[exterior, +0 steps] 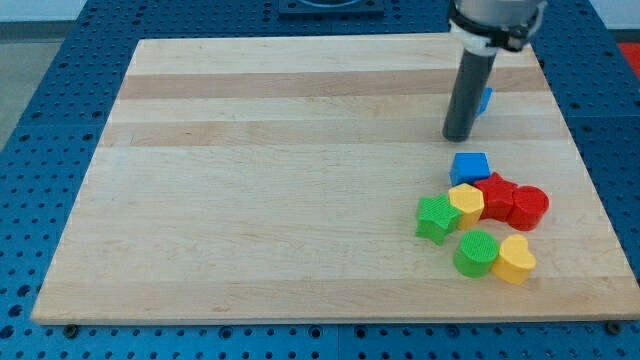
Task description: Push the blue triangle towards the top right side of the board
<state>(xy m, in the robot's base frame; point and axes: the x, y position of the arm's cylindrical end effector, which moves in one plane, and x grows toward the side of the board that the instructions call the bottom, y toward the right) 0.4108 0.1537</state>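
A blue block, likely the blue triangle, sits near the view's top right and is mostly hidden behind my rod, so its shape does not show fully. My tip rests on the board just left of and below that block, touching or nearly touching it. A blue cube lies below my tip, at the top of a cluster of blocks.
The cluster at the view's lower right holds a yellow block, a red star-like block, a red cylinder, a green star, a green cylinder and a yellow heart. The wooden board ends close on the right.
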